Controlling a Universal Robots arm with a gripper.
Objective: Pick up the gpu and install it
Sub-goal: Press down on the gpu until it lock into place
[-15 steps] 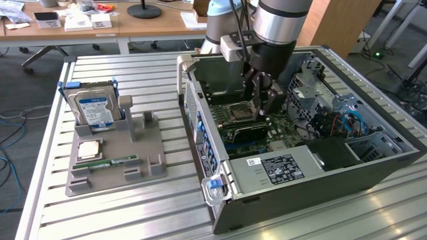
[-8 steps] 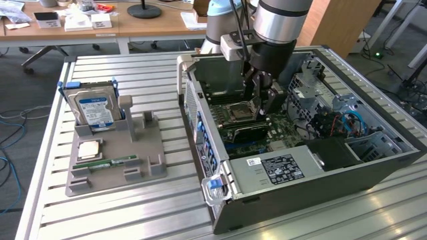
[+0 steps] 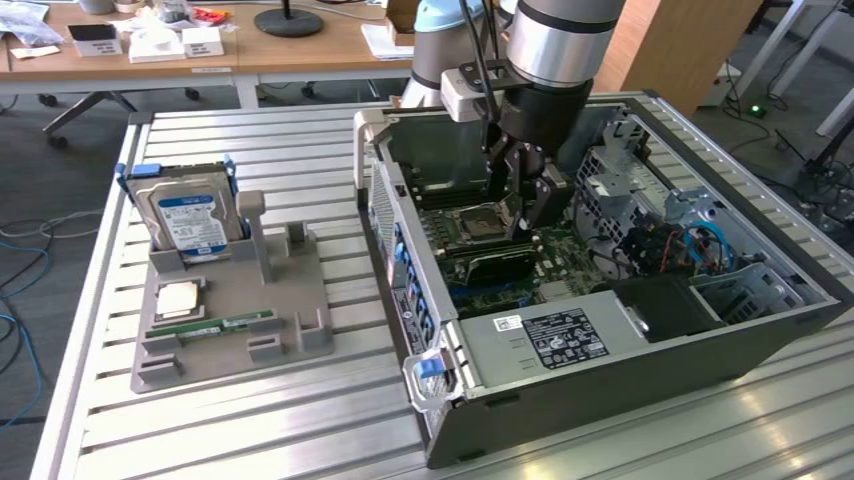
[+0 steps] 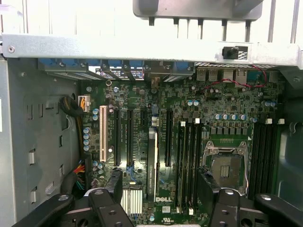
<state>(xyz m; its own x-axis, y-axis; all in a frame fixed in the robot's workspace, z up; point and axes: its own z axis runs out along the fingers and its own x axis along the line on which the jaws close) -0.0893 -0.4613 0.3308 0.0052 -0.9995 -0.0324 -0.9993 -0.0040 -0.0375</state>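
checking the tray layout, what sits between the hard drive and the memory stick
In the exterior view, a square silver chip lies flat on the tray between hard drive and memory stick.

Your exterior view looks down at an angle from high and well back, taking in the slatted desk (image 3: 200,420), the grey parts holder (image 3: 234,300) toward the exterior view's left, and the open computer case (image 3: 641,370) toward its right, with office furniture behind. Your wrist view sits on the arm inside that case, close above the motherboard (image 4: 156,127) and facing straight onto it, with the fingers (image 4: 102,208) at the frame's edge. Both views share the motherboard, its CPU socket (image 4: 227,163) and the case wall.
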